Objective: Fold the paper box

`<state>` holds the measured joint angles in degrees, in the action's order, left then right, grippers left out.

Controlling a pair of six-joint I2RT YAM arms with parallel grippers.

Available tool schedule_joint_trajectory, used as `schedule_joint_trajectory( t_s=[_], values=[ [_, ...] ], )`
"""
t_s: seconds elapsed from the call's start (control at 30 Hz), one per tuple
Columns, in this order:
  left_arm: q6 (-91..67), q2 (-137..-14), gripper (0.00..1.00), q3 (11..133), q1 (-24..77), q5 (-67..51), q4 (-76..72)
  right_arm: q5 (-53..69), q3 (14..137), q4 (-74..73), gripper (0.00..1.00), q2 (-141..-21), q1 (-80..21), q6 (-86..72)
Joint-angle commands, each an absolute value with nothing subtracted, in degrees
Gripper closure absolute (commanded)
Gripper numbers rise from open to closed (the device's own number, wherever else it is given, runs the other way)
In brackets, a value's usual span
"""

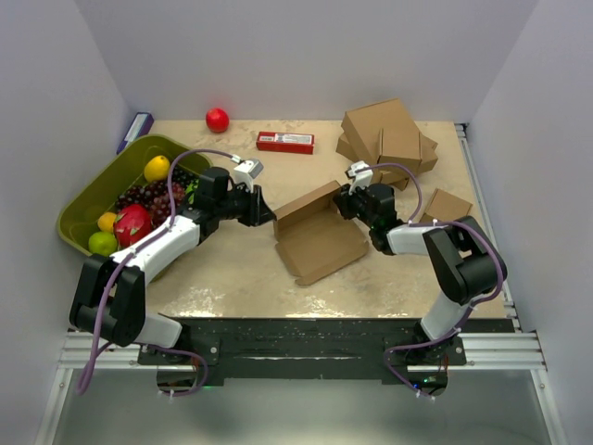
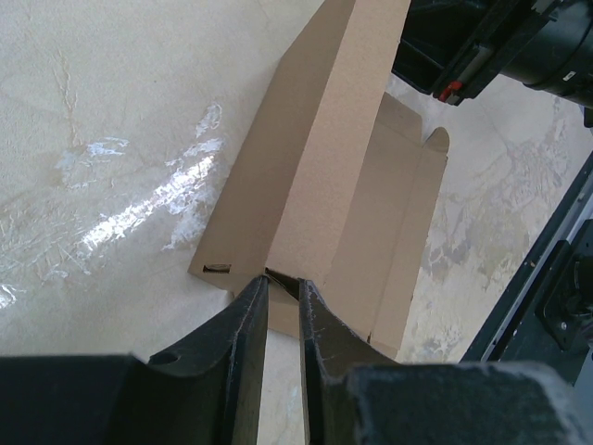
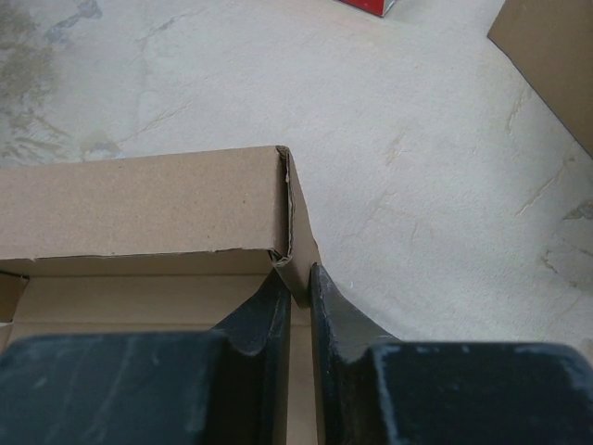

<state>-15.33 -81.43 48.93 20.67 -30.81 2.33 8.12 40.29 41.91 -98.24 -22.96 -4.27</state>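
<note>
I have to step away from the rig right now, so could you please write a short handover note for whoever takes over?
Left gripper: shut on the left end of the raised wall of the plain brown corrugated cardboard box.
Right gripper: shut on the flap at that wall's right corner.
Box: middle of the table, base flat, open.
Done: the far long wall stands up.
Left: the other flaps lie flat; box not closed.

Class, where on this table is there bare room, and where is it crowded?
Free: the table strip between the paper box and the near edge. Crowded: far right by the stacked cardboard boxes; left by the green fruit bin.
</note>
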Motion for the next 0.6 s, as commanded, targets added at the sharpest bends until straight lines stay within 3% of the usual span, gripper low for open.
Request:
schedule_joint_trajectory(
  t_s=[0.0,0.2,0.57],
  values=[
    [-12.7,-83.0,0.77,49.0,21.0,-30.3,6.5,10.7,42.7,44.7,0.93,-98.2,-23.6,-4.9],
    [-12.7,-83.3,0.77,49.1,21.0,-30.4,6.5,7.1,42.8,43.5,1.0,-98.0,-25.6,-4.5],
    [-12.8,-83.4,0.78,49.0,21.0,-30.9,5.9,-12.8,42.5,41.6,1.0,-98.8,-32.8,-6.3]
  ],
)
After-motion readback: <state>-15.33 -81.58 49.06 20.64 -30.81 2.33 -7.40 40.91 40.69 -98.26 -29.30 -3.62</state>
